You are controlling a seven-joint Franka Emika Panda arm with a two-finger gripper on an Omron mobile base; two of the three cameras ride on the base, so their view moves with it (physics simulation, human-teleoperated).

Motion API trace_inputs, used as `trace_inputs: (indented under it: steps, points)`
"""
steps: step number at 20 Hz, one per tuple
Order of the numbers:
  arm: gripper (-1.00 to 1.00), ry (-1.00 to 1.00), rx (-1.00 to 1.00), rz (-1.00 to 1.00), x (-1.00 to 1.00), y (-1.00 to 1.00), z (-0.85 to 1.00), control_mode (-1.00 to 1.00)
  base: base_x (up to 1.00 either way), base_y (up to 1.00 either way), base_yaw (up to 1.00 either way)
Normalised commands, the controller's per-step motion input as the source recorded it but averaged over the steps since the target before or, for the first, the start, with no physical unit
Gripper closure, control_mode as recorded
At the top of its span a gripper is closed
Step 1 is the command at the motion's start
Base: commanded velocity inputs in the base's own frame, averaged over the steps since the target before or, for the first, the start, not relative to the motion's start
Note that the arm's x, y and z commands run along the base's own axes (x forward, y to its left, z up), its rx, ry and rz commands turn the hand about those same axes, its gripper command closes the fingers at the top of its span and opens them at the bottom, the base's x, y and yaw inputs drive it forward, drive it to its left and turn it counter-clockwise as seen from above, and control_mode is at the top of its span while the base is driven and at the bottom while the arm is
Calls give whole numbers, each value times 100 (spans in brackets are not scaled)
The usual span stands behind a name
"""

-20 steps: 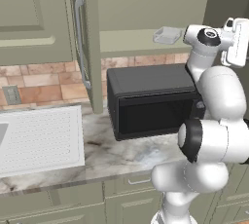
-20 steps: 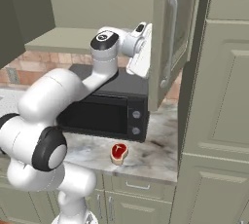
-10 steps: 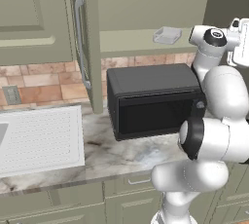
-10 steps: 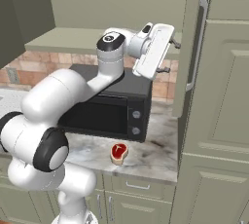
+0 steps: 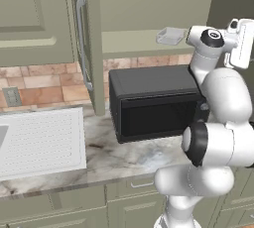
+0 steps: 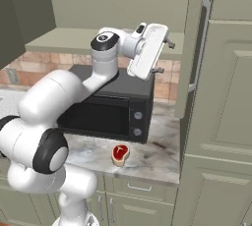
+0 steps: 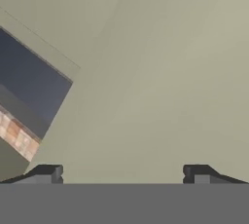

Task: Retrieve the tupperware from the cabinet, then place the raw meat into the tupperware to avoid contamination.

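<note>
**Gripper spread wide beside the open cabinet**

Gripper (image 7: 121,173) jaws stand well apart with nothing between them, facing a plain sage-green surface, probably the inside of a cabinet (image 6: 197,48) door, though the hand view is too close to be sure. Raised above the black microwave (image 5: 149,103), the hand sits near the cabinet's open right door. Tupperware (image 5: 170,35) rests on the cabinet's inner shelf, apart from the hand. Raw meat (image 6: 120,153) lies on the marble worktop (image 6: 162,156), just in front of the microwave.
</note>
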Motion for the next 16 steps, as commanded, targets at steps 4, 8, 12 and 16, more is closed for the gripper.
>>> trace_inputs:
  steps: [4,8,12,16]
  points:
    - [-100,-12,0,2,6,57,-1,-100,0,0,0]
    - [-100,-18,2,7,0,59,-2,-100,0,0,0]
    - [-100,-20,3,8,0,59,0,-100,0,0,0]
    - [-100,-18,4,11,2,57,0,-100,0,0,0]
